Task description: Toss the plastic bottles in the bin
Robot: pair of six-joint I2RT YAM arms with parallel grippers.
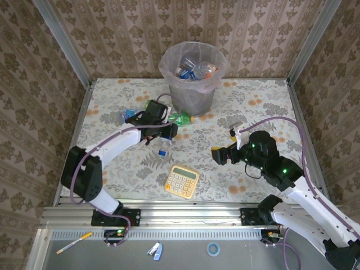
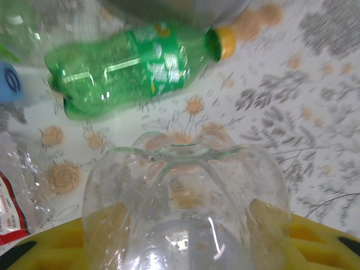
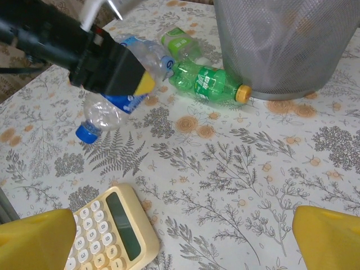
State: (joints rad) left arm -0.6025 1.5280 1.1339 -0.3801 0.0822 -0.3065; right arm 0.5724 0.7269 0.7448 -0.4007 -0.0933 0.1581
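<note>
left side first: a crushed blue-labelled bottle (image 1: 130, 114) lies on the table, not yet picked. just right of it the left pincer (image 1: 163, 132) reaches in low and is clamped on the clear bottle (image 3: 109, 112), yellow pads on both sides of its body and the blue cap sticking out downward. it grips mid-body, probably because that part squashes and won't slip. whether the bottle is off the table yet, cannot tell.

next right, the green bottle (image 1: 181, 118) with a yellow cap lies on its side, touching the foot of the bin (image 1: 193, 95); likely a miss or a roll, so it waits its turn. a pale green-labelled bottle (image 3: 180, 40) lies just behind it. the bin stands at the far middle and several bottles (image 1: 194, 70) are already inside the bag.

near middle, the yellow calculator (image 1: 181, 181) lies flat; not a task thing.

right pincer (image 1: 222, 154) hovers released, jaws wide, nothing between them, parked well apart from the bottles so the left arm has room.

table (image 1: 112, 169) is covered in a floral print cloth. patterned wallpaper on three sides, metal frame rails at the corners.
</note>
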